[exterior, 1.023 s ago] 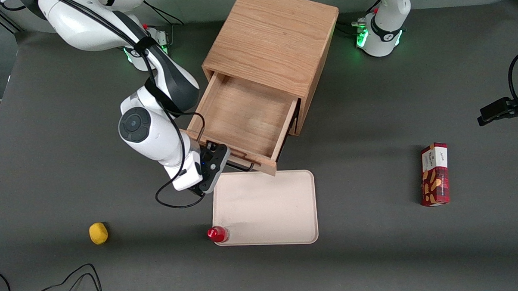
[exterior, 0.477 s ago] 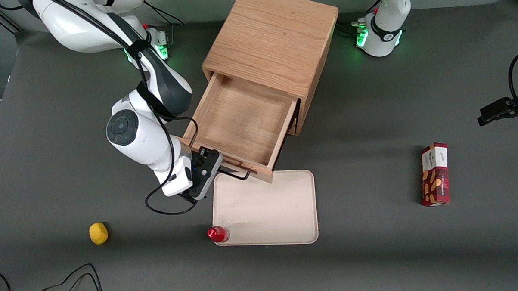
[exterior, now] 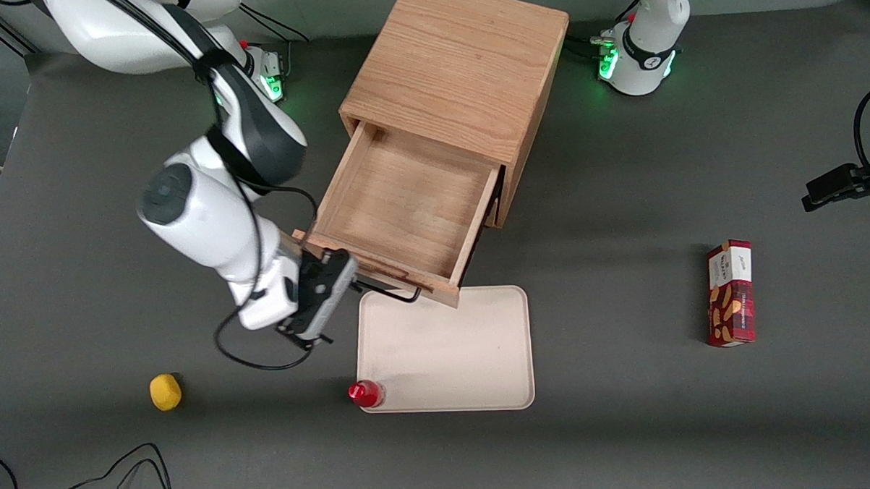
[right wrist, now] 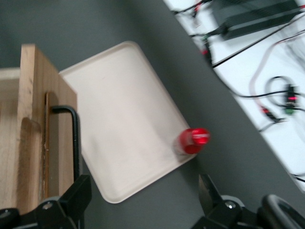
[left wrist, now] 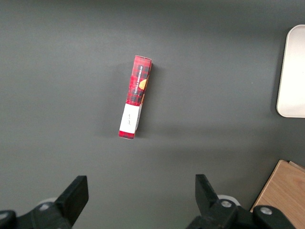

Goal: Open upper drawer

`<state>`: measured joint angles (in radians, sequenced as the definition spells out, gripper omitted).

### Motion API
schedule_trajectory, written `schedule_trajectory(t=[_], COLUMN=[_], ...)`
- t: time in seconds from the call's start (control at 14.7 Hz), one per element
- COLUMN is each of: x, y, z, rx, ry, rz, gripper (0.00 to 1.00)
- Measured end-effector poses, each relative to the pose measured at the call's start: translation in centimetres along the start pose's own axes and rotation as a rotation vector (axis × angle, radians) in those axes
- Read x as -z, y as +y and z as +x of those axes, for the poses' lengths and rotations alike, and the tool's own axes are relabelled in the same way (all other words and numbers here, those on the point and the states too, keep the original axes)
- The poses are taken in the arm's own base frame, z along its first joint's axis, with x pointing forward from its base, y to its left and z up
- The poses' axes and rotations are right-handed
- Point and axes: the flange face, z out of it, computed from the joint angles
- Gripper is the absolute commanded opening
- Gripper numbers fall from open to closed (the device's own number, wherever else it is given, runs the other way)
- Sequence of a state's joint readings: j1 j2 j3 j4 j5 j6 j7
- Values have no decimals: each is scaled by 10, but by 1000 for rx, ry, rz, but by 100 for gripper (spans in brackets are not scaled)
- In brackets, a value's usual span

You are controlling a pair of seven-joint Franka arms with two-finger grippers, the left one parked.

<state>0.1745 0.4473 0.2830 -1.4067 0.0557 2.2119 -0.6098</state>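
The light-oak cabinet (exterior: 457, 63) stands at the middle of the table. Its upper drawer (exterior: 404, 202) is pulled far out and its tray is empty. The drawer's black wire handle (exterior: 390, 293) sticks out over the edge of the cream tray. My right gripper (exterior: 319, 295) hangs beside the drawer's front corner, toward the working arm's end, apart from the handle. In the right wrist view the gripper (right wrist: 143, 191) is open with nothing between its fingers (right wrist: 78, 195); the drawer front (right wrist: 33, 119) and the handle (right wrist: 74, 138) lie beside it. The lower drawer is hidden under the upper one.
A cream tray (exterior: 446, 349) lies in front of the drawer, nearer the front camera. A red-capped bottle (exterior: 364, 393) stands at the tray's corner. A yellow ball (exterior: 165, 391) lies toward the working arm's end. A red snack box (exterior: 730, 292) lies toward the parked arm's end.
My open gripper rose away from the handle and moved a little toward the working arm's end. The drawer came out a little more and then stayed still.
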Motion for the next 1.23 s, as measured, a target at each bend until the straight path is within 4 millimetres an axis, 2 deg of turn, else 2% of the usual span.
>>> schedule_trajectory(t=[0.14,0.34,0.48,0.61,0.89,1.02,1.23], x=[57,129,167,193,221,218,200], y=[22,39,43,39,12,13,24], z=[-11,-44,-71,-102,-149,-172,-200], rx=[-66,-182,-295,-462,-852,-967,-1006], ry=[25,-26,-80,-144,-319,-393,-477], rz=[-40,-22,-19,-18,-9,-18,-78], gripper=[100,100,100,100,100,100,100])
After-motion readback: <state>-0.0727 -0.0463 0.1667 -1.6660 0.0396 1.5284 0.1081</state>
